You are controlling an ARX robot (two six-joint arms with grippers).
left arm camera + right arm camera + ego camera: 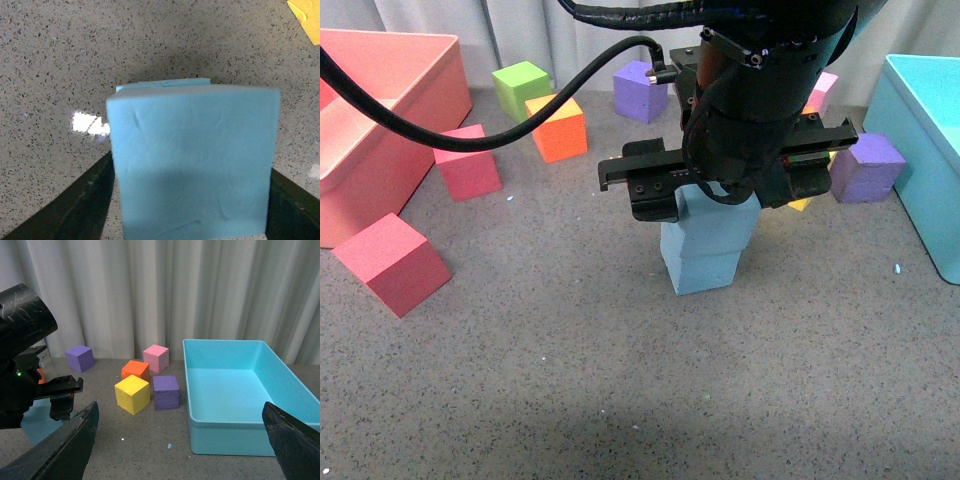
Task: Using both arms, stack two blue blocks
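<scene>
In the front view my left gripper [720,205] is opening around the upper blue block [725,218]. That block rests on the lower blue block [703,265], turned a little off its edges. In the left wrist view the upper block [192,160] fills the space between both fingers [75,210], and a strip of the lower block [165,85] shows behind it. My right gripper [180,450] is open and empty, off to the right of the stack, facing the turquoise bin [225,435]. A corner of a blue block [37,422] shows under the left arm [20,365].
A salmon bin [380,150] stands at the left and the turquoise bin [920,170] at the right. Red cubes [392,262] [470,160], orange [558,128], green [520,85] and purple cubes [640,90] [865,165] lie around. A yellow cube [132,394] sits near the stack.
</scene>
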